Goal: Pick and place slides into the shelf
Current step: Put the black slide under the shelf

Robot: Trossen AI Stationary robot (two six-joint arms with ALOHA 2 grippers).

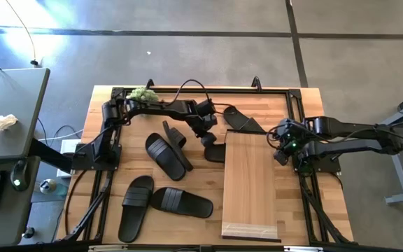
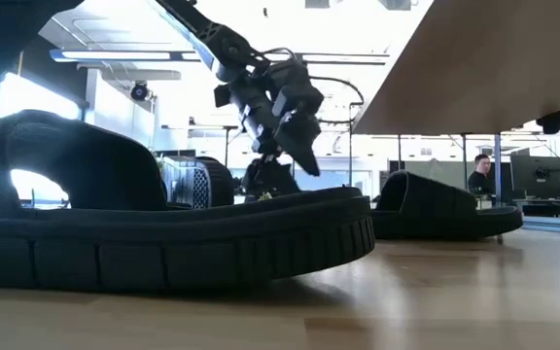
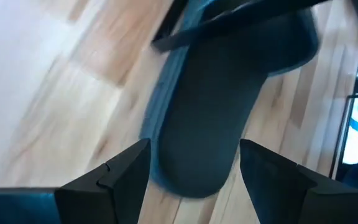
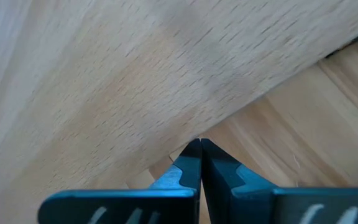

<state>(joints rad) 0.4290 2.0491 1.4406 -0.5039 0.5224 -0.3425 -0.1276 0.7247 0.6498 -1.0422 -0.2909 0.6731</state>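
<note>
Black slides: one tucked under shelf (image 1: pixel 249 182), one (image 1: pixel 215 150) half-in below open left gripper (image 1: pixel 206 129), four (image 1: pixel 166 155) loose on table; right gripper (image 1: pixel 280 155) shut, idle beside shelf.

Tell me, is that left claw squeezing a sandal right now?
No, in the left wrist view the left gripper has its fingers spread apart above a black slide, touching nothing.

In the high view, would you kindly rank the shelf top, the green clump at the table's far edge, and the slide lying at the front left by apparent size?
1. The shelf, clearly the largest.
2. The front-left slide, well shorter than the shelf's plank.
3. The green clump, smallest by far.
</note>
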